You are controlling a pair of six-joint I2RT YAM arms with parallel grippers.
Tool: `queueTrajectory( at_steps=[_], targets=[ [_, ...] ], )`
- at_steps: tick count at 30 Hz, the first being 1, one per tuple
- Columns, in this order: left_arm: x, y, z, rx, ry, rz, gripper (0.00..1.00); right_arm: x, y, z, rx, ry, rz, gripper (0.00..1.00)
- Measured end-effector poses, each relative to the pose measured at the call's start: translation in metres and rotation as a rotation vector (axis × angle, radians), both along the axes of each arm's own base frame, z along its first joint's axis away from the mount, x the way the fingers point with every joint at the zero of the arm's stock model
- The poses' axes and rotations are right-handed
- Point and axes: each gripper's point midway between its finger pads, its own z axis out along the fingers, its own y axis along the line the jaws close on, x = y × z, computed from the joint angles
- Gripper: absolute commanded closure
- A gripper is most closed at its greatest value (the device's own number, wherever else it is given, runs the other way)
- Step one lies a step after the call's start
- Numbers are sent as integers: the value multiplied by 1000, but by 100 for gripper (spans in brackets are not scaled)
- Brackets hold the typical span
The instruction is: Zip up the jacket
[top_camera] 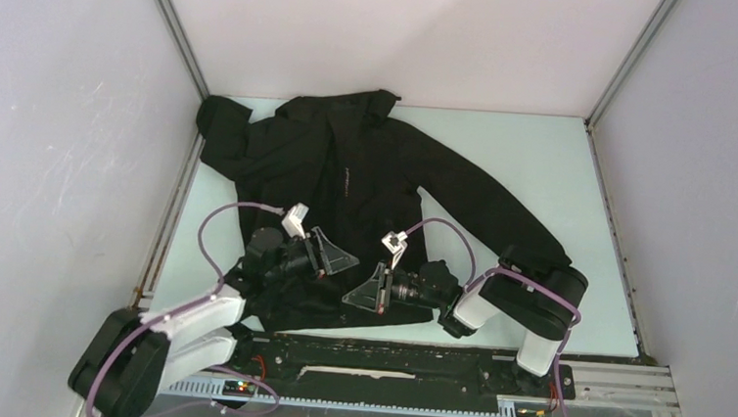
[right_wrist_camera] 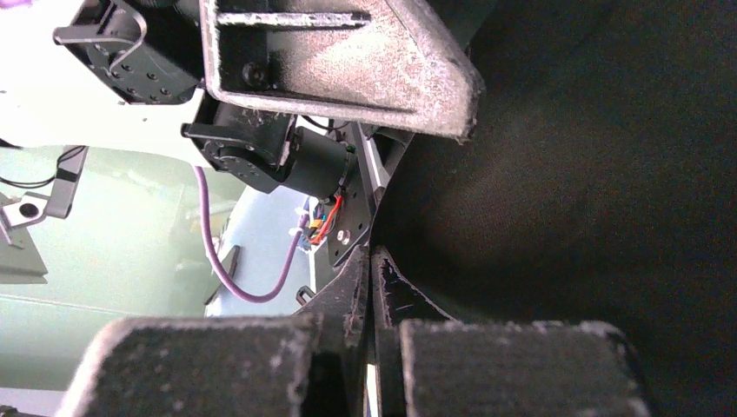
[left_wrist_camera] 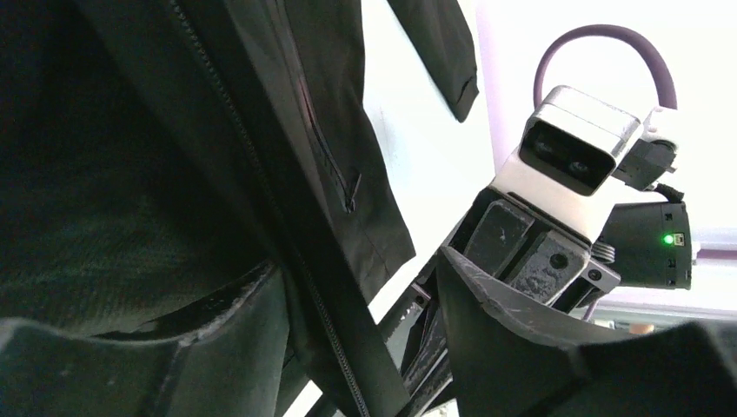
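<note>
While both arms reach in over the near edge, the pale table carries the jacket. It is spread front-up across the left and middle, collar toward the back wall, one sleeve running out to the right, hem nearest the bases. Left gripper sits at the hem, jaws wide apart, the jacket's front edge passing between them (contact not confirmable). Right gripper faces it, just beside, jaws fully shut, tips meeting at the edge of the black cloth; cannot tell whether cloth is pinched. Front zipper shows as a tooth line along that edge. Side pocket, a thin slit, lies just beside it.
</note>
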Motion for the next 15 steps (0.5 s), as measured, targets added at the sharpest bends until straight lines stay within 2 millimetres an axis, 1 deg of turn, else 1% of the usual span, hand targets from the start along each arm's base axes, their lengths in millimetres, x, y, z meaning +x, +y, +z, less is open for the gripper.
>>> queueTrajectory(
  at_steps=[1, 4, 9, 15],
  targets=[
    [-1, 3, 2, 5, -6, 15, 44, 1, 0, 1, 4, -3, -1, 100],
    [-6, 12, 1, 4, -11, 60, 52, 1, 0, 4, 14, -5, 2, 100],
    [-17, 24, -8, 2, 14, 112, 59, 1, 0, 3, 15, -2, 2, 100],
    [-22, 27, -11, 0, 45, 122, 68, 0, 0, 3, 17, -2, 5, 100]
  ],
)
